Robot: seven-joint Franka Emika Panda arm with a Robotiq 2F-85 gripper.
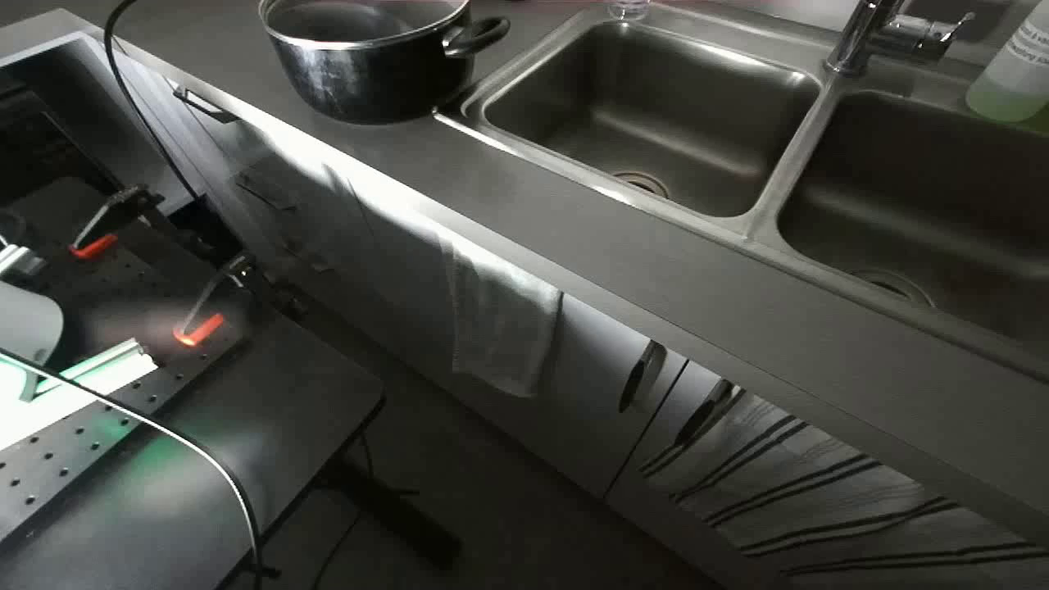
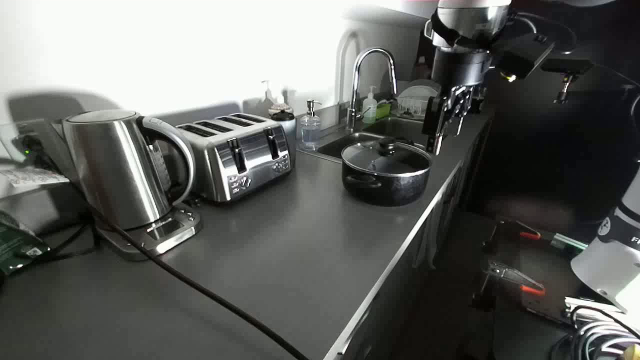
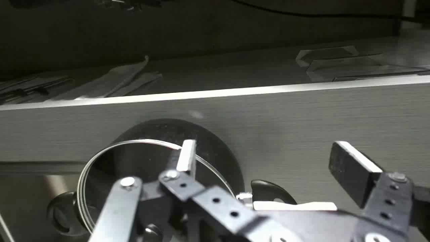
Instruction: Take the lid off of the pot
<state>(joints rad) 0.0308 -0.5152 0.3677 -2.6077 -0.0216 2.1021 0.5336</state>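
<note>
The pot point(image 2: 385, 187) is round, low and dark with a bright rim, and stands on the counter. The lid point(image 2: 367, 156) lies on it, a dark, shiny see-through disc with a black knob point(image 2: 386, 145). The pot point(image 1: 373, 78) is cut off at the top of an exterior view; its black side handle point(image 1: 478, 37) shows there. My gripper point(image 2: 448, 137) is open and empty. In the wrist view the gripper point(image 3: 270, 163) has one finger across the pot rim point(image 3: 147, 140) and the other over the counter. Its linkage hides part of the lid.
The steel sink point(image 1: 656, 106) and its faucet point(image 2: 375, 52) adjoin the pot. A toaster point(image 2: 240, 155), a kettle point(image 2: 115, 165) and a soap bottle point(image 2: 310, 127) stand along the wall. The counter's front edge point(image 3: 215, 94) runs close to the pot. A black cable point(image 2: 210, 295) crosses the counter.
</note>
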